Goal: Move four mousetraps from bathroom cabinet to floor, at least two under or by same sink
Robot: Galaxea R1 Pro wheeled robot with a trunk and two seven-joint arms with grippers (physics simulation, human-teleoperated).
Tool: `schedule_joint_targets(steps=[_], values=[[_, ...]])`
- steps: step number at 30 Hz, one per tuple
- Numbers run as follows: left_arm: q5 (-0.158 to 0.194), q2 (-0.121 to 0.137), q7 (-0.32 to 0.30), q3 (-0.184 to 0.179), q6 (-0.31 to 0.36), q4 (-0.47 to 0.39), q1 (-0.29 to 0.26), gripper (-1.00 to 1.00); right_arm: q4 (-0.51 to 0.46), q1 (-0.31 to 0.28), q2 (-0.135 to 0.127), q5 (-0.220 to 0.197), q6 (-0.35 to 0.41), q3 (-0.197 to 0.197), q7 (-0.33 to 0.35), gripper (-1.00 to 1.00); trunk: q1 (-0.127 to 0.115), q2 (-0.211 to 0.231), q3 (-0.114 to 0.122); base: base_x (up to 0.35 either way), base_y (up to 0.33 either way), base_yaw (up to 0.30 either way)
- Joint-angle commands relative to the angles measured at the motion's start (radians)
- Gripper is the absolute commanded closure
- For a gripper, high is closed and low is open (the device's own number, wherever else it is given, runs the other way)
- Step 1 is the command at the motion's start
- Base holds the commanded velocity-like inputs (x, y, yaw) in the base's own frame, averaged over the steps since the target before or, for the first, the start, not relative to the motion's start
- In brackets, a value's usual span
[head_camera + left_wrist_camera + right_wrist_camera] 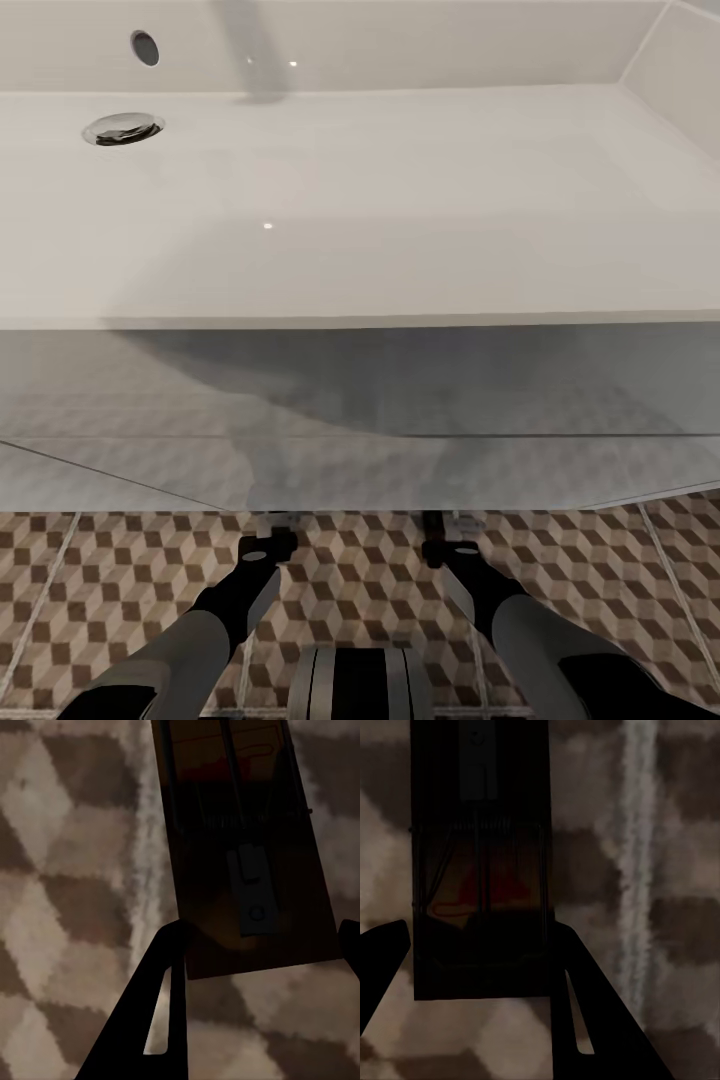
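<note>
Below: left end effector (pixel 259 945) pinching a mousetrap (pixel 240 847), right end effector (pixel 480 952) pinching another mousetrap (pixel 480 870), both over the bathroom floor (pixel 360 570), beneath the sink (pixel 400 200).

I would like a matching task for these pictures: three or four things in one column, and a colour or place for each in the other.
Things:
1. sink
2. floor
3. drain
4. mousetrap

Descriptions:
A. brown board between dark fingers
B. cube-pattern tiles
C. white, wide
D. shiny metal ring inside the basin

Pairs: 1-C, 2-B, 3-D, 4-A
</note>
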Motion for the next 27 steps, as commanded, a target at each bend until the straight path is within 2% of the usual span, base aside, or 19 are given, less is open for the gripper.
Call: schedule_joint_targets(steps=[1, 27], values=[[-0.006, -0.001, 0.002, 0.003, 0.006, -0.002, 0.0, 1.0, -0.002, -0.001, 0.0, -0.005, 0.009, 0.004, -0.004, 1.0, 0.0, 0.0, -0.001, 0.0, 0.0, 0.0], [-0.006, -0.001, 0.002, 0.002, 0.006, 0.005, 0.0, 1.0, -0.001, -0.006, -0.002, -0.004, 0.018, 0.006, -0.003, 1.0, 0.0, 0.0, -0.001, 0.0, 0.0, 0.0]])
